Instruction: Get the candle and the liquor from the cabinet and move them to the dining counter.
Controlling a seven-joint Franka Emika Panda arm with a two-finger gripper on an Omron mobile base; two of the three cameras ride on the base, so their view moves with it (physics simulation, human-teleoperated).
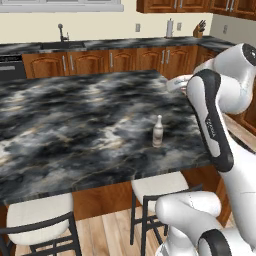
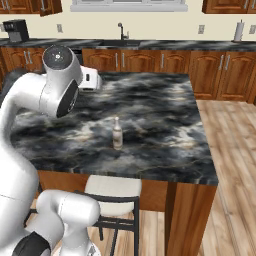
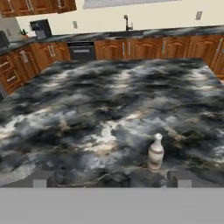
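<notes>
liquor (image 1: 157, 131) upright on dining counter (image 1: 75, 125), open gripper (image 3: 111, 178) apart

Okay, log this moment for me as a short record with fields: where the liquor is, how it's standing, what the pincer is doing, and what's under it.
liquor: on the dining counter, near its stool-side edge
posture: upright, standing alone
pincer: open, holding nothing, bottle well beyond its tips
contact: tips apart from the bottle
beneath counter edge: cream-seated stools
candle: not placed on the counter yet
</notes>
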